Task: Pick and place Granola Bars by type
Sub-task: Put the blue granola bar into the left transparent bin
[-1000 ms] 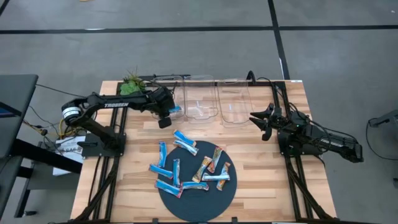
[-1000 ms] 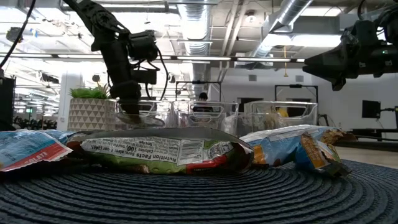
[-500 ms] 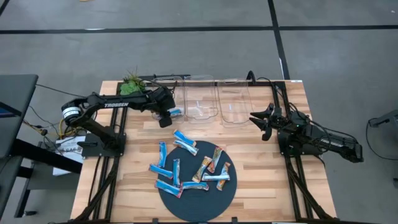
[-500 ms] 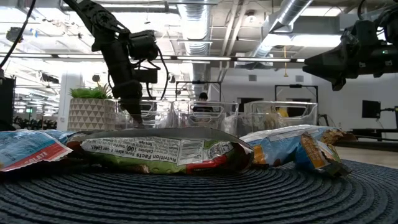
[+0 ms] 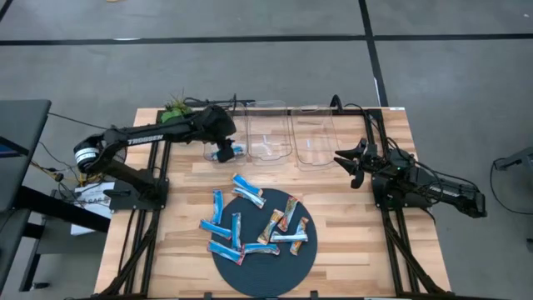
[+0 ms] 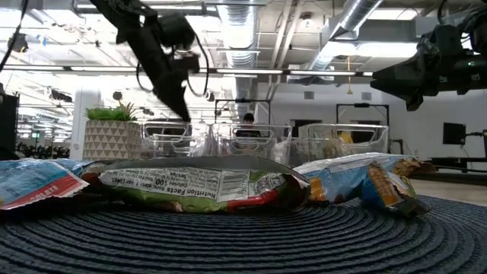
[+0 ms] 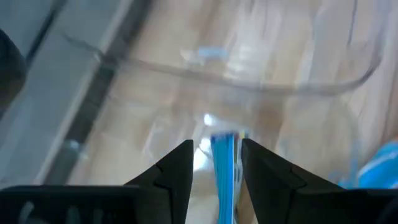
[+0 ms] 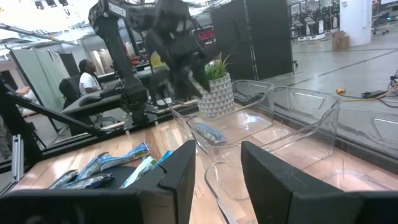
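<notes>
Several granola bars point(image 5: 260, 227), mostly blue-and-white and some orange-brown, lie on and beside the dark round mat point(image 5: 266, 265). One blue bar point(image 5: 237, 151) lies flat on the floor of the leftmost clear bin point(image 5: 210, 154), also seen in the left wrist view point(image 7: 224, 171) and the right wrist view point(image 8: 208, 132). My left gripper point(image 7: 217, 149) hangs open above that bar, slanting down and clear of it. My right gripper point(image 5: 353, 163) waits open at the table's right side, level, with nothing between its fingers.
Two more clear bins point(image 5: 271, 133) point(image 5: 315, 133) stand in a row at the far side. A potted plant point(image 5: 176, 108) stands at the far left corner. Bare wood lies between the bins and the mat. In the low view, bars point(image 6: 198, 183) fill the foreground.
My left gripper has let go of the blue bar and risen up out of the leftmost bin, tipping a little less steeply. The bar stays lying on the bin's floor.
</notes>
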`<act>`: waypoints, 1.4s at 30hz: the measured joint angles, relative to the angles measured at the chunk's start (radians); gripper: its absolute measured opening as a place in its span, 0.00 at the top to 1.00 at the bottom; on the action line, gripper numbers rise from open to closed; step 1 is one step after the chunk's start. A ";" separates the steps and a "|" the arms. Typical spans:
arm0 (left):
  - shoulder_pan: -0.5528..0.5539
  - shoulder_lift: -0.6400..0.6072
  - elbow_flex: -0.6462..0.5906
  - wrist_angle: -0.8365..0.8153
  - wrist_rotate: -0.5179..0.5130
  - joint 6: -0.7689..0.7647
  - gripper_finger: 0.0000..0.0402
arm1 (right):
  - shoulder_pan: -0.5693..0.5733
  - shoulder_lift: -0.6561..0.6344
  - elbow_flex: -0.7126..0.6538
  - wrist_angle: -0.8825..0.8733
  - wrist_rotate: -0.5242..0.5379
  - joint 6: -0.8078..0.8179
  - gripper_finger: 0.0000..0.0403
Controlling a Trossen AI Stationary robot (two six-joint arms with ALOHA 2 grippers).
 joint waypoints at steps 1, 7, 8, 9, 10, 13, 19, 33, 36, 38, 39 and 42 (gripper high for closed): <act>-0.008 -0.014 0.012 0.000 0.000 -0.006 0.68 | 0.000 0.000 0.000 0.000 0.000 0.000 0.70; -0.089 -0.091 0.080 0.001 0.000 -0.017 0.68 | 0.000 0.000 0.000 0.000 0.000 0.000 0.70; -0.108 -0.102 0.090 0.002 0.001 -0.026 0.68 | 0.000 0.000 0.000 0.000 0.000 0.000 0.70; -0.128 -0.112 0.100 0.002 0.001 -0.033 0.68 | 0.000 0.000 0.000 0.000 0.000 0.000 0.70; -0.150 -0.121 0.108 0.003 0.001 -0.040 0.68 | 0.000 0.000 0.000 0.000 0.000 0.000 0.69; -0.222 -0.139 0.135 0.003 0.002 -0.057 0.68 | 0.000 0.000 0.000 0.000 0.000 0.000 0.70; -0.360 -0.147 0.184 0.011 0.004 -0.075 0.68 | 0.000 0.000 0.000 0.000 0.000 0.000 0.69; -0.480 -0.146 0.182 -0.056 -0.041 -0.429 0.68 | 0.000 0.000 0.000 0.000 0.000 0.000 0.70; -0.511 -0.146 0.182 -0.103 -0.070 -0.544 0.68 | 0.000 0.000 0.000 0.000 0.000 0.000 0.69; -0.534 -0.146 0.182 -0.154 -0.083 -0.631 0.68 | 0.000 0.000 0.000 0.000 0.000 0.000 0.70; -0.546 -0.146 0.182 -0.182 -0.089 -0.678 0.68 | 0.000 0.000 0.000 0.000 0.000 0.000 0.70; -0.584 -0.146 0.181 -0.283 -0.095 -0.812 0.68 | 0.000 0.000 0.000 0.000 0.000 0.000 0.69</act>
